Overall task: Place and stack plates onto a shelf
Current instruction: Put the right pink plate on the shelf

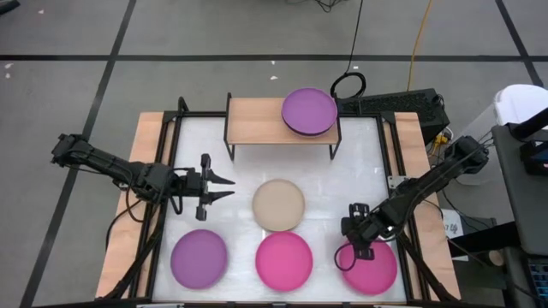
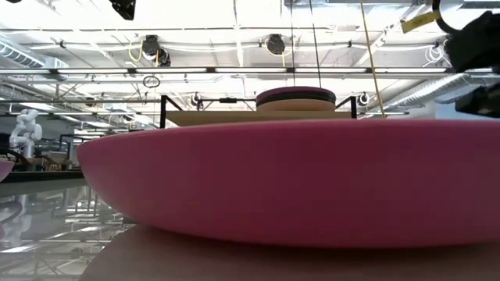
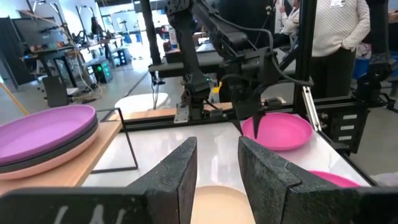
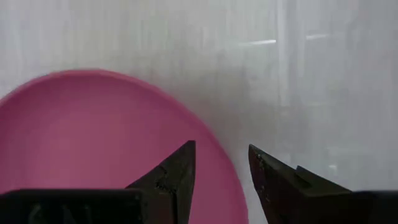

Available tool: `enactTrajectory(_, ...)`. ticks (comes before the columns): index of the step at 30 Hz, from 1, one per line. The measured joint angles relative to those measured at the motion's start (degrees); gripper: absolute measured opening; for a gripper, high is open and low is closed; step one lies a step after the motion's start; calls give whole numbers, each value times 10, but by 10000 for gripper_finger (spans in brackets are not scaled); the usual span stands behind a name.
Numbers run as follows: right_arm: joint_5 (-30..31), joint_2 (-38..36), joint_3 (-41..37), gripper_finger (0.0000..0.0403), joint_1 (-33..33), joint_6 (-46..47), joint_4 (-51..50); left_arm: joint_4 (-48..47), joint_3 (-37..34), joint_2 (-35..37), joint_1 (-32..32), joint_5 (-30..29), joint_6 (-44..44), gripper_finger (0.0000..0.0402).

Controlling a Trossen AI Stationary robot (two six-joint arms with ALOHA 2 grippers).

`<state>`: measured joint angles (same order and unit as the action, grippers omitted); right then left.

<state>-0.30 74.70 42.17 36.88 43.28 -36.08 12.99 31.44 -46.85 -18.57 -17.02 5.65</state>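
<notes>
The light-wood shelf [image 1: 257, 121] stands at the table's far edge and bears a stack with a purple plate [image 1: 309, 111] on top; in the left wrist view the stack [image 3: 46, 134] shows purple over black over salmon. On the table lie a beige plate [image 1: 278, 204], a purple plate [image 1: 199, 258], a magenta plate [image 1: 284, 260] and a pink plate [image 1: 377, 272]. My right gripper [image 4: 221, 174] is open, pointing down over the pink plate's far-left rim [image 4: 214, 146], one finger above the plate and one above the table. My left gripper [image 1: 224, 190] is open, level, left of the beige plate.
Black frame rails [image 1: 167, 171] run along the table's left and right sides. A black box and cables [image 1: 402, 104] lie beyond the shelf's right end. A person in a white sweater [image 3: 336, 25] stands past the right side. The shelf's left half [image 1: 253, 120] is bare.
</notes>
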Motion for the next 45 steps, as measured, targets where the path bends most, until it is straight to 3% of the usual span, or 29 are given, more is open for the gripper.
enactTrajectory(10, 0, 0, -61, 130, 0, 45, 33, 0, 0, 0, 0, 0, -1, 122)
enactTrajectory(17, 0, -9, -66, 120, 0, 24, 35, -4, 0, 0, 0, 0, -1, 122)
enactTrajectory(21, 0, -26, -66, 93, 0, 23, 37, -9, 0, 0, 0, -1, 0, 122)
enactTrajectory(28, 2, -59, -66, 7, 0, 11, 37, -9, 0, 0, 0, -1, 1, 122)
enactTrajectory(45, 86, -192, -66, 1, -13, -11, 50, -8, 0, 0, 0, -17, 13, 122)
